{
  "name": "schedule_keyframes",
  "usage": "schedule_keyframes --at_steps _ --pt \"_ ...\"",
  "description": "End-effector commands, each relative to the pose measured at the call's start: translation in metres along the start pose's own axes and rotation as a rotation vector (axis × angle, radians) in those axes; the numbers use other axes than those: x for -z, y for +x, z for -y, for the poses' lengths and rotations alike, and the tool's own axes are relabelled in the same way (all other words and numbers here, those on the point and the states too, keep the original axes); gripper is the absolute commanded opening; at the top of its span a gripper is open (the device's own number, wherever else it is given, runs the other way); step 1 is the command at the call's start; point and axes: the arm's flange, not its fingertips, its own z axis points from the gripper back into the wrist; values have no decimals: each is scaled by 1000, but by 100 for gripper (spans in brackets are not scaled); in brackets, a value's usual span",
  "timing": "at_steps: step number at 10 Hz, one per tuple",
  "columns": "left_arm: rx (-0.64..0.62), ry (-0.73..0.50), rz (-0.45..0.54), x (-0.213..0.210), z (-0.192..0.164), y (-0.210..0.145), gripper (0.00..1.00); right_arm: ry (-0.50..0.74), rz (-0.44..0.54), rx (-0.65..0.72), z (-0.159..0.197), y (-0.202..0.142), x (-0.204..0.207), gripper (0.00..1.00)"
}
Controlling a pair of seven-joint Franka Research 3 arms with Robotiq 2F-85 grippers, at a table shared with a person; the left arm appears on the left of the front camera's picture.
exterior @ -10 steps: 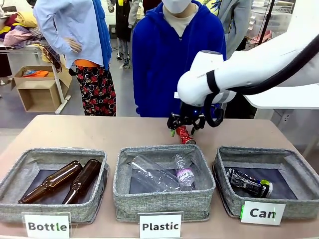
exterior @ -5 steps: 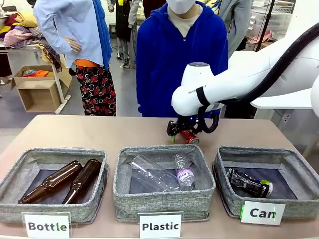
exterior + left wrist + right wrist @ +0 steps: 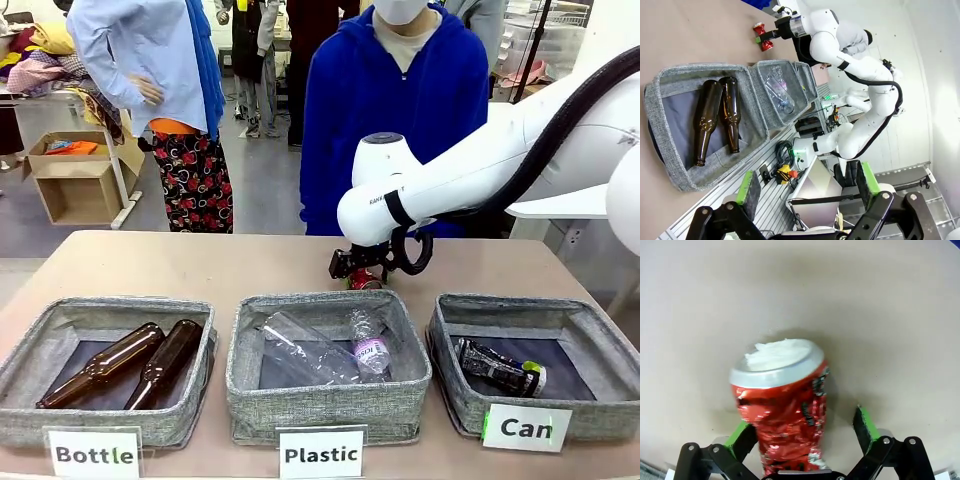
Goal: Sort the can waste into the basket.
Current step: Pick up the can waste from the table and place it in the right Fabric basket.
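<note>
Our right tool [image 3: 799, 432] has lowered around the crushed shiny red metal can [image 3: 782, 412], jaws still released; grasp comes next.

Right arm [image 3: 470, 175] is showing glossy white rounded shells, black band, thick black cable looping down. Right gripper [image 3: 802, 432] is wearing black linkages, silver screws, green pads [image 3: 866, 423]. Person [image 3: 400, 110] is wearing blue hoodie.

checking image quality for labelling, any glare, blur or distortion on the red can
Right wrist view: red can looms large, its silver end glared white, label print soft. Left wrist view: it is tiny, scene tilted sideways. Front view: it is shadowed under the arm.
</note>
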Motion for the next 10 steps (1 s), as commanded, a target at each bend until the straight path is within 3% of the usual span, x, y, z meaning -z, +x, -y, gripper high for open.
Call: schedule_keyframes --at_steps 1,2,3,4,6,7,8,10 --pt "3 -6 -7 -2 2 -3 100 -15 23 27 -7 7 13 100" --pt "3 -6 -7 -2 2 -3 100 2 8 16 -6 8 12 47" --pt "3 -6 -7 -2 2 -3 100 5 -13 11 -5 8 10 40" --pt "3 -6 -7 -2 2 -3 100 13 -24 6 -4 7 9 0" --pt "3 -6 -7 -2 2 -3 100 24 -34 2 -4 7 9 0" --pt "3 -6 -7 -2 2 -3 100 32 -42 0 -5 6 9 13" --pt "3 -6 -7 -2 2 -3 100 36 -45 -1 -5 6 9 4" --pt "3 -6 -7 -2 2 -3 100 43 -50 -2 -5 6 11 0"
